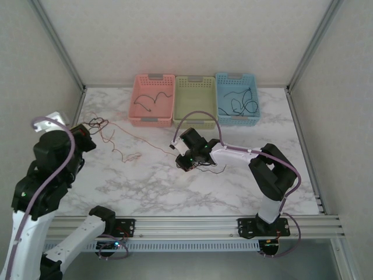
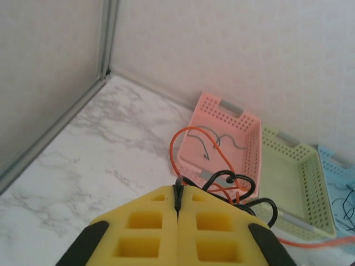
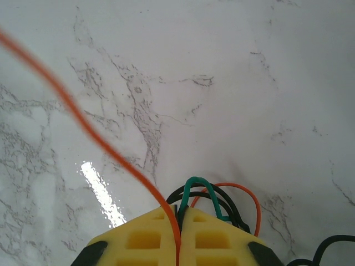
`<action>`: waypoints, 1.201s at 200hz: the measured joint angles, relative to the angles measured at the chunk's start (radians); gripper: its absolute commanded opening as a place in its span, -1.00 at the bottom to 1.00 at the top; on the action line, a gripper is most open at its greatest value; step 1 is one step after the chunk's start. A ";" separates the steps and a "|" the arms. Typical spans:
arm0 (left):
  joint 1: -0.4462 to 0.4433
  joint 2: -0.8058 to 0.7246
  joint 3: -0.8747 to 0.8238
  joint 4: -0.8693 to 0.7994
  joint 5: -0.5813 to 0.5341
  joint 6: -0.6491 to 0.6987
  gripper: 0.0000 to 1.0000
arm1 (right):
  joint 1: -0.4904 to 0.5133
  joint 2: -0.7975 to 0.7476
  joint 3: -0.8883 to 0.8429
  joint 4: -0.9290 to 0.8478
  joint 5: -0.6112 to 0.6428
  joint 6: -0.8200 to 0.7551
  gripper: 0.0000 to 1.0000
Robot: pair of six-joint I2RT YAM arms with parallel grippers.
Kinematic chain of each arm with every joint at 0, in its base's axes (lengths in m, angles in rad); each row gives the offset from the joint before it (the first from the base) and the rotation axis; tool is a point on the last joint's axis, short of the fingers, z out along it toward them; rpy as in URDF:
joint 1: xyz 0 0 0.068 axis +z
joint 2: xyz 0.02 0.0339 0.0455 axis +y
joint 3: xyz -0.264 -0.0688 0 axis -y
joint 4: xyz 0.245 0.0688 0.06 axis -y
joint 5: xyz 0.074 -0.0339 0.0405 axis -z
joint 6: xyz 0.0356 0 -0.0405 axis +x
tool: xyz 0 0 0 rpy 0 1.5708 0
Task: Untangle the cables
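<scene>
Marble-patterned table [image 1: 145, 186] with a pink basket [image 1: 152, 99], a green basket [image 1: 195, 100] and a blue basket [image 1: 238, 98] in a row along its far edge. Thin black wires already lie in the pink and blue baskets, so part of the job looks done. The rest is not. The remaining cables [image 1: 131, 156] trail as a thin orange-red line across the table between the two arms, with a dark knot at each end. The left gripper [image 2: 178, 194], near the table's left edge, has its yellow fingers pressed together on a black wire, with black and orange loops [image 2: 230, 183] bunched just beyond the tips. The right gripper [image 3: 178, 213], near the middle of the table, is clamped the same way on an orange wire [image 3: 83, 119], with a green loop [image 3: 194, 185] and black loops crowding its tips. Several strands appear not yet separated. How the strands cross inside each knot is too fine to tell. The green basket is empty.
</scene>
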 measured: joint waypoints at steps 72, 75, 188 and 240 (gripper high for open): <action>0.003 0.057 0.005 0.003 0.226 0.045 -1.00 | 0.000 -0.001 -0.010 0.004 0.006 0.009 -1.00; 0.003 0.060 -0.006 0.010 0.250 0.048 -1.00 | 0.000 -0.002 -0.011 0.005 0.007 0.011 -1.00; 0.004 0.077 -0.264 0.239 0.729 0.032 -1.00 | -0.058 -0.415 -0.198 0.102 -0.036 0.099 0.28; 0.004 0.121 -0.274 0.288 0.834 0.033 -1.00 | -0.057 -0.583 -0.224 0.219 -0.213 0.113 0.43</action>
